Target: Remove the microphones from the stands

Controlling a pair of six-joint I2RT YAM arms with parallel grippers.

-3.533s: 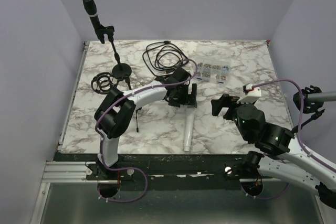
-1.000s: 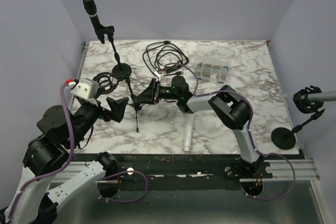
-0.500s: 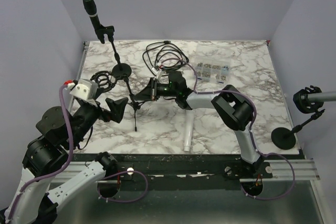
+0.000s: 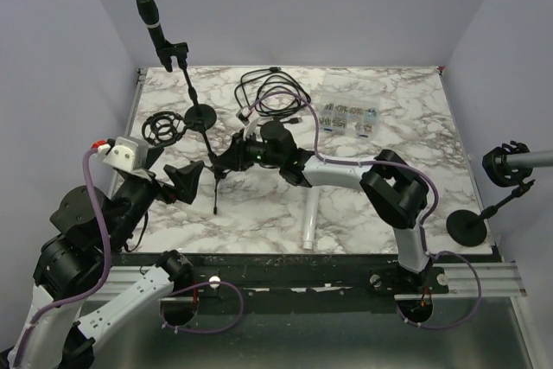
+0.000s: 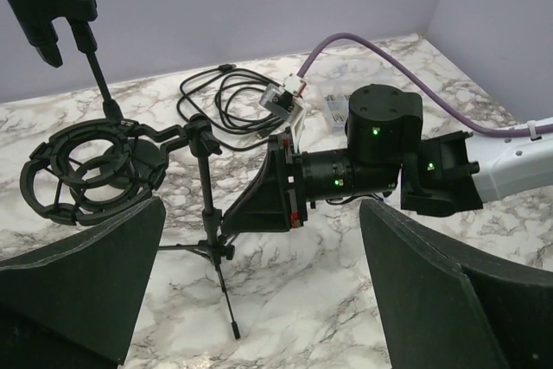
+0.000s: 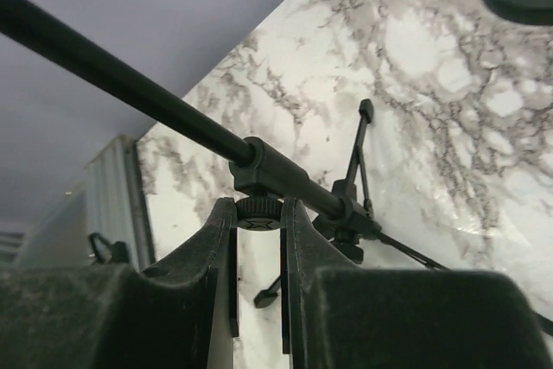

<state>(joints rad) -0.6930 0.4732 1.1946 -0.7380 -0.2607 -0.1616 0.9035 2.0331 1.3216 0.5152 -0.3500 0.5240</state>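
Observation:
A black microphone (image 4: 149, 16) sits in a clip on top of a thin stand with a round base (image 4: 200, 116) at the back left; its lower end shows in the left wrist view (image 5: 33, 8). In front of it stands a small tripod stand (image 4: 216, 174) carrying an empty shock mount (image 4: 162, 127). My right gripper (image 4: 228, 159) is shut on the knurled knob (image 6: 259, 222) under that tripod stand's pole collar. My left gripper (image 4: 177, 181) is open and empty, high at the left, facing the tripod (image 5: 207, 213).
A coiled black cable (image 4: 272, 92) and a clear box of small parts (image 4: 350, 117) lie at the back. A silver-white tube (image 4: 309, 218) lies near the front edge. Another stand with a round base (image 4: 467, 226) stands at the right edge.
My right gripper has shut on the tripod stand's knob and shifted left, dragging the tripod and shock mount a little left and back. The left arm has risen and moved far left.

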